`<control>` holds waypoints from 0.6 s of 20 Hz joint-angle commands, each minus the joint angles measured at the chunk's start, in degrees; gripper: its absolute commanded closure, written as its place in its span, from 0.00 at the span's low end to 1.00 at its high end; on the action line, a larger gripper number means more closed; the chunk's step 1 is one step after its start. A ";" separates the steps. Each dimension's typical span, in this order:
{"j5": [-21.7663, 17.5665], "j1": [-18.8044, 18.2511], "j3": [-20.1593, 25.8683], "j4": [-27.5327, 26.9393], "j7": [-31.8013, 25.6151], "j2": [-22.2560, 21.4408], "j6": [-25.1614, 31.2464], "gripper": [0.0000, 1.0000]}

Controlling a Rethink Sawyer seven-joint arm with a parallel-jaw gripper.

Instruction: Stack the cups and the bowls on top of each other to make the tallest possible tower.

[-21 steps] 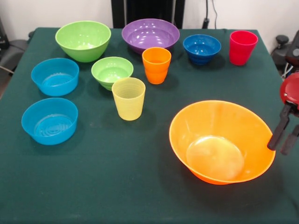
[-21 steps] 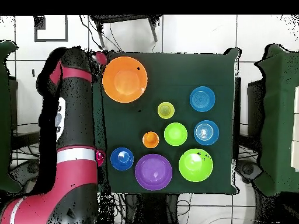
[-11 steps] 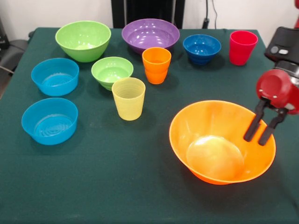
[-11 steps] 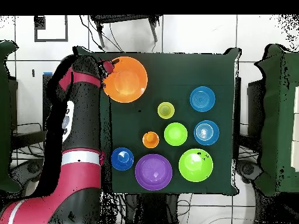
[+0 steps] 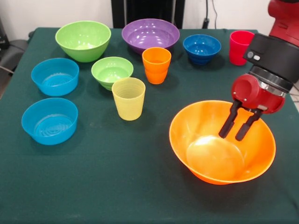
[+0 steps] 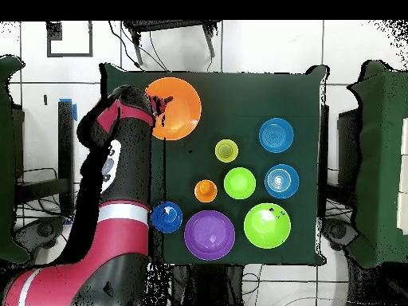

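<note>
Gripper [image 5: 238,131] first: my two black fingers hang a little apart, holding nothing, tips down inside the huge orange plastic bowl [image 5: 205,154], over its side nearest the robot. That bowl sits upright by the table's [image 5: 117,186] front corner, so I think its rim lies just behind my fingers. Farther back, the other bowls and cups stand alone toward the far edge. No tower yet.
</note>
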 commanded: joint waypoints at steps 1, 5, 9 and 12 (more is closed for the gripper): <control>2.50 1.10 5.69 5.88 3.92 0.11 0.64 0.00; 2.83 2.39 4.32 5.15 4.61 0.16 2.94 0.00; 3.61 3.45 3.37 4.72 5.65 0.17 5.27 0.00; 4.32 4.37 2.55 4.63 7.03 0.22 6.21 0.00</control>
